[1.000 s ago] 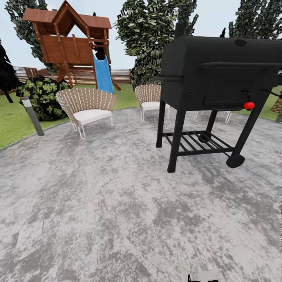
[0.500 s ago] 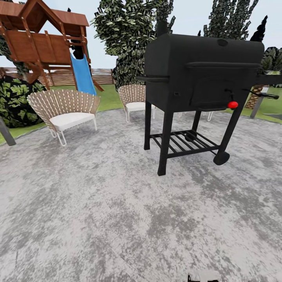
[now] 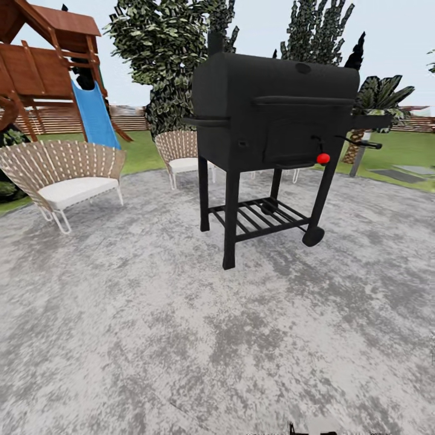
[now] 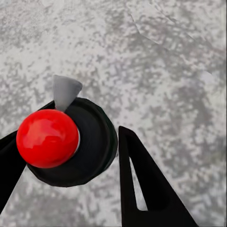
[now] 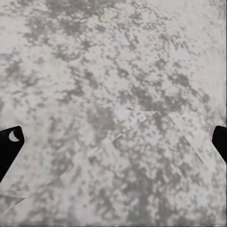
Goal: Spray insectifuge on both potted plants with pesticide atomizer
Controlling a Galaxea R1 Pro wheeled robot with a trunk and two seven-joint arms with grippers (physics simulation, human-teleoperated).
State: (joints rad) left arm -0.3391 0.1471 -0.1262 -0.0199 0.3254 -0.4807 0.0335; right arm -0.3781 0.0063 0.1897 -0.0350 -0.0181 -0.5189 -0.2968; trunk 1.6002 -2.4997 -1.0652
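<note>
The grey patio of the garden spreads across the near ground, a black grill standing at centre and wicker chairs far left. The potted plants aren't visible, so their bearing can't be judged. The left hand points down at the paving, clenched around the atomizer with its red cap. The right hand hangs released, fingers spread wide.

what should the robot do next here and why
Probably keep turning to search the lawn. The left gripper already holds the atomizer, but ahead stand just the grill, chairs and grey patio, with no low leafy rosettes to spray.
</note>
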